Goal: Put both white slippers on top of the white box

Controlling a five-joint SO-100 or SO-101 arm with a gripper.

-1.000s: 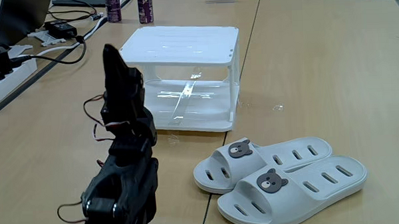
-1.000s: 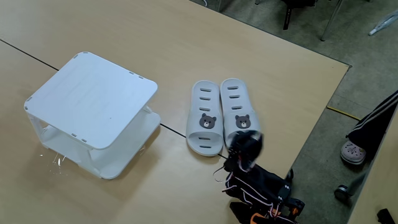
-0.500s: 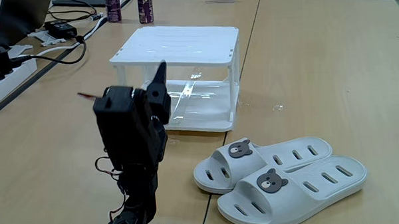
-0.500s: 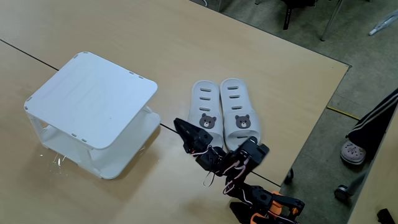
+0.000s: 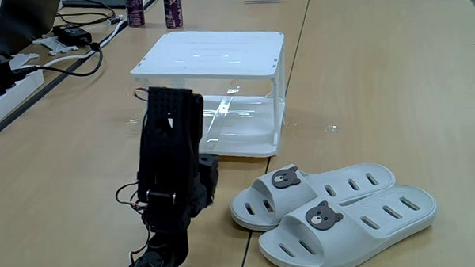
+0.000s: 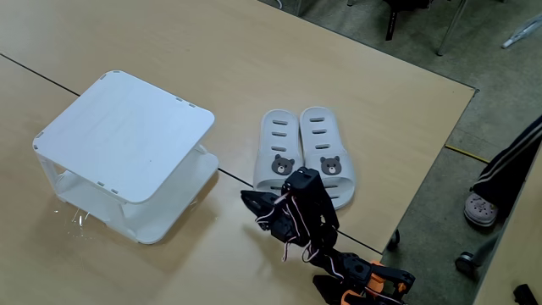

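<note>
The black two-finger claw point(image 6: 247, 200) hangs low over the wooden desk point(image 6: 356, 85), and I honestly can't tell how far apart its fingers are since they blur into one dark shape. Right beside it, a bit further up in a fixed view, sits the pair of off-white rubber slide slippers with brown bear badges point(image 6: 305, 157), side by side and touching, flat on the desk. The white plastic two-tier square rack point(image 6: 127, 144) is off to the claw's left there, well apart, nothing on its ribbed top point(image 5: 211, 51).
</note>
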